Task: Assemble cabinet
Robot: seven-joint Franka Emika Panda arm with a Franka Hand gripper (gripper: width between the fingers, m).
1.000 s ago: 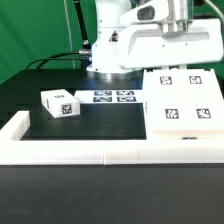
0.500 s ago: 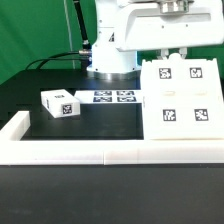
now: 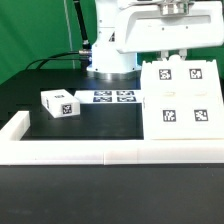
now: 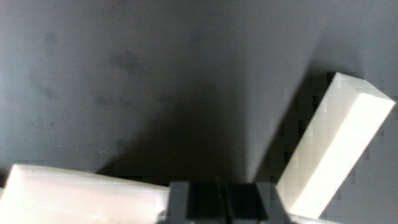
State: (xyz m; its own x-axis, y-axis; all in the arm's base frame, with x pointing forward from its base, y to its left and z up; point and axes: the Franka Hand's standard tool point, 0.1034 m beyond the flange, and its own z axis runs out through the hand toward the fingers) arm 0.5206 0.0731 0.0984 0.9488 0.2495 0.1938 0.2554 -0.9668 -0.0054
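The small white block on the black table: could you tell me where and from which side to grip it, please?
Probably from straight above, pinching the small white block across two opposite upright sides. It lies flat, top level, with bare table around it, leaving room on either side.

- We see the cabinet body [image 3: 185,105] in plain white, with square black-and-white markers on its face.
- The small block [image 3: 58,103] is white too, and a black-and-white marker shows on its front.
- The marker board [image 3: 113,97] is white with four black-and-white tags.
- The border rail [image 3: 100,152] is plain white.
- The tabletop [image 3: 100,122] is black and the backdrop [image 3: 30,35] is green.
- The arm [image 3: 125,40] is white, and we see the pincer [image 4: 221,195] as dark grey.
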